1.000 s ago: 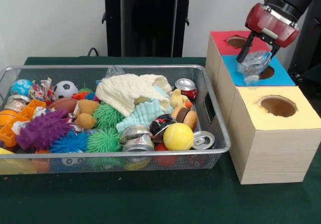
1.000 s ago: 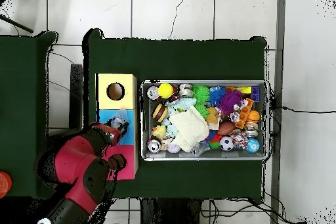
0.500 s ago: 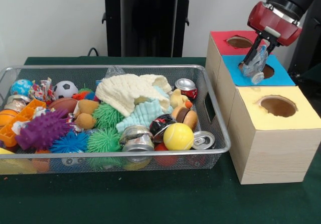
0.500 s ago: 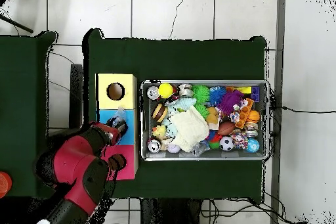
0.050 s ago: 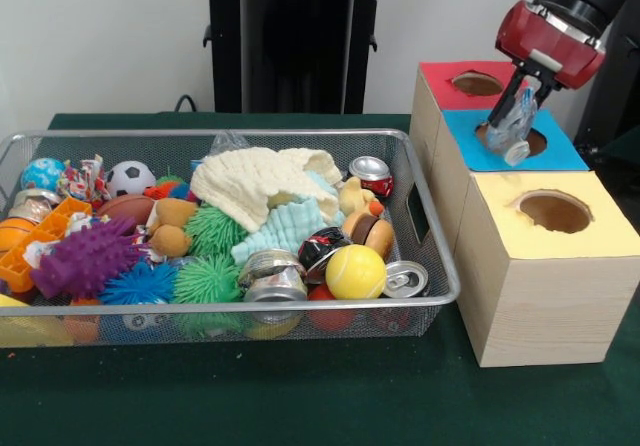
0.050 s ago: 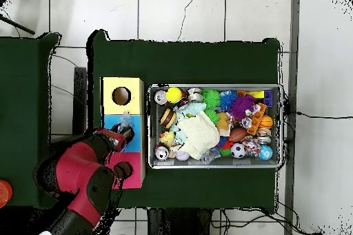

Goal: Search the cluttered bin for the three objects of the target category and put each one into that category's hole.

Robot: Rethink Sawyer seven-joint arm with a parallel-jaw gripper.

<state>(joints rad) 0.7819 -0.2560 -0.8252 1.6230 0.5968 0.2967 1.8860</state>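
Table: a dark green cloth (image 5: pixel 300 396) covers it, with a white wall behind.
Bin: a silver wire basket (image 5: pixel 436 266) full of toys, balls, a cream knitted cloth (image 5: pixel 262 182) and crushed shiny cans (image 5: pixel 405 279).
Boxes: three wooden boxes in a row beside the basket – a yellow-topped box (image 5: pixel 552 228), a blue-topped box (image 5: pixel 556 152) and a red-topped box (image 5: pixel 440 71), each with a round hole.
Claw: the red and black claw (image 5: pixel 517 124) is pinched on a crumpled clear plastic bottle (image 5: pixel 511 131).
Where the bottle is: it hangs tilted right at the blue box's hole (image 5: pixel 533 142), its low end at the rim. From above, the bottle (image 6: pixel 125 120) shows over the blue top.
What could go wrong: I think the bottle may catch on the rim – it looks bumpy and crooked – and then tip out onto the blue top when let go.
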